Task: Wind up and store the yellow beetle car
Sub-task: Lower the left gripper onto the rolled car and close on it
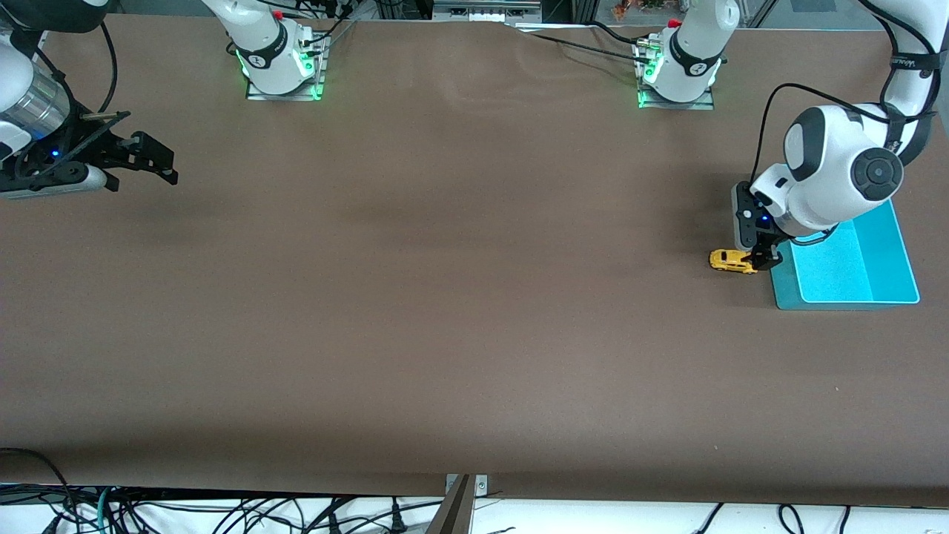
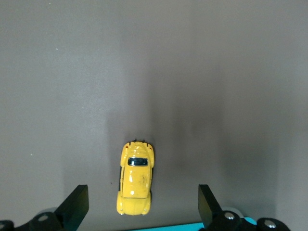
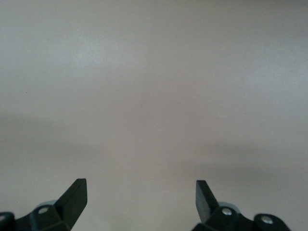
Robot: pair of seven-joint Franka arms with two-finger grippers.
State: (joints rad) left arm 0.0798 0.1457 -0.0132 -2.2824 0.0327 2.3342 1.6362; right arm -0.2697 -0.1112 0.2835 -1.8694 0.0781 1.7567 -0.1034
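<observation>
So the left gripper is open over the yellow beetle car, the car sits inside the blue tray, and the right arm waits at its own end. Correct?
Not quite. The yellow beetle car sits on the table beside the blue tray, not in it, as the front view shows. The left gripper is open over it, and the right gripper waits open at its own end.

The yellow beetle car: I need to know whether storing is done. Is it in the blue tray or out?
Out. The yellow beetle car sits on the table beside the blue tray, below the open left gripper's fingers.
</observation>
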